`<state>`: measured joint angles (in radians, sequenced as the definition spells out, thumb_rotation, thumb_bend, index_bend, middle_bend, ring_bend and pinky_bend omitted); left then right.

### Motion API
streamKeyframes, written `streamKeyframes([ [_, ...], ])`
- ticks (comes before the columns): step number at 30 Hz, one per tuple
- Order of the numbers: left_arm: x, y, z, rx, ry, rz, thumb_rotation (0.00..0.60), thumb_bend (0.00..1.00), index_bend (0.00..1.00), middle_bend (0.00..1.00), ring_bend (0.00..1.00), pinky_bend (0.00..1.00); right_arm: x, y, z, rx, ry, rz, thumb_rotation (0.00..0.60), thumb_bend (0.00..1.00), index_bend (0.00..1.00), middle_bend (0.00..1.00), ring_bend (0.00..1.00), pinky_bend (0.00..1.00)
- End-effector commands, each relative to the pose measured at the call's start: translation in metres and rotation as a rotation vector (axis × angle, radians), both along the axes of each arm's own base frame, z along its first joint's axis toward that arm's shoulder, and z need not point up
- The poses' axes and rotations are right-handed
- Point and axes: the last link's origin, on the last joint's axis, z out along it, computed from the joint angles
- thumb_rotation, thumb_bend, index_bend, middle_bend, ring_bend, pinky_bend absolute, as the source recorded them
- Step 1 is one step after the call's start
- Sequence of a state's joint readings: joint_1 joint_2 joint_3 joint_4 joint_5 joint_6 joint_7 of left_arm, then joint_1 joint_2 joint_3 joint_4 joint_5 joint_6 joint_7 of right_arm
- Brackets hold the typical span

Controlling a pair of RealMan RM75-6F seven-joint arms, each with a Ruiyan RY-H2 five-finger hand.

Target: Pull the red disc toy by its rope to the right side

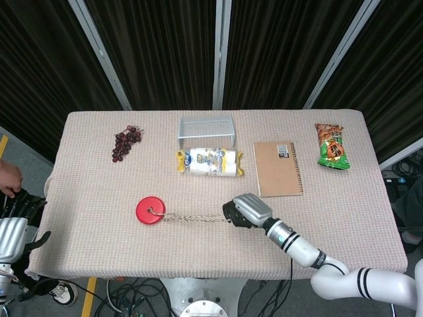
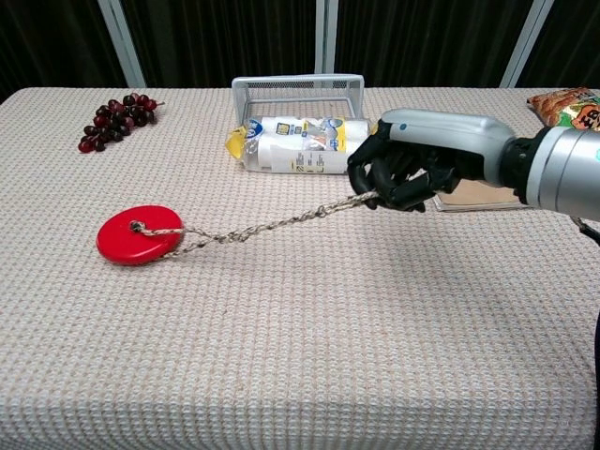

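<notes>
The flat round red disc toy (image 1: 151, 211) lies face-up on the beige woven tablecloth (image 1: 92, 191), left of centre and toward the front edge. Its braided tan rope (image 1: 195, 216) is knotted through the middle hole and runs off to the right, so the whole thing's long axis goes pretty much left-to-right across the table. In the chest view the rope (image 2: 272, 222) climbs off the cloth as it goes right (taut-looking, not lying slack), ending in the right hand (image 2: 398, 174).

That right hand (image 1: 241, 211) is lifted above the table, knuckles up, dark fingers (image 2: 370, 173) curled tight around the rope's end. The silver forearm reaches in from the front right, angled toward the centre.

The left hand (image 1: 14, 218) hangs off the table's left side, above table height; I can't tell how its fingers are set.

Behind the hand: a clear plastic packet with yellow ends (image 1: 209, 162), a silver wire basket (image 1: 206, 129), a brown spiral notebook (image 1: 277, 168), a green snack bag (image 1: 330, 146), and dark purple grapes (image 1: 123, 142) at far left.
</notes>
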<state>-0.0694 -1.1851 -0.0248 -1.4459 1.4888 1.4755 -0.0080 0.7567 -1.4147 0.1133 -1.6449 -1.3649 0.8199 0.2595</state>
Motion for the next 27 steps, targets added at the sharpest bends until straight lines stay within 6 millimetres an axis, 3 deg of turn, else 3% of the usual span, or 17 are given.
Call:
streamKeyframes([
  [1,0.0,0.0,0.0,-0.001,-0.001,0.001,0.6,0.21,0.24,0.15,0.07,0.17,-0.016,-0.001,0.023,-0.012,-0.044,-0.066,0.6,1.0,0.9,0.82,0.79,0.79],
  [9,0.001,0.001,-0.003,-0.011,0.0,0.0,0.6,0.21,0.25,0.15,0.07,0.17,-0.066,0.005,0.08,-0.068,-0.092,-0.21,0.6,1.0,0.97,0.82,0.81,0.79],
  [17,0.004,0.003,-0.007,-0.022,0.003,-0.006,0.6,0.21,0.25,0.15,0.07,0.17,-0.137,0.037,0.137,-0.122,-0.042,-0.348,0.6,1.0,0.97,0.82,0.81,0.8],
  [27,0.009,0.005,-0.009,-0.03,0.011,-0.017,0.6,0.21,0.25,0.15,0.07,0.17,-0.222,0.069,0.203,-0.344,-0.107,-0.589,0.6,1.0,0.97,0.82,0.81,0.8],
])
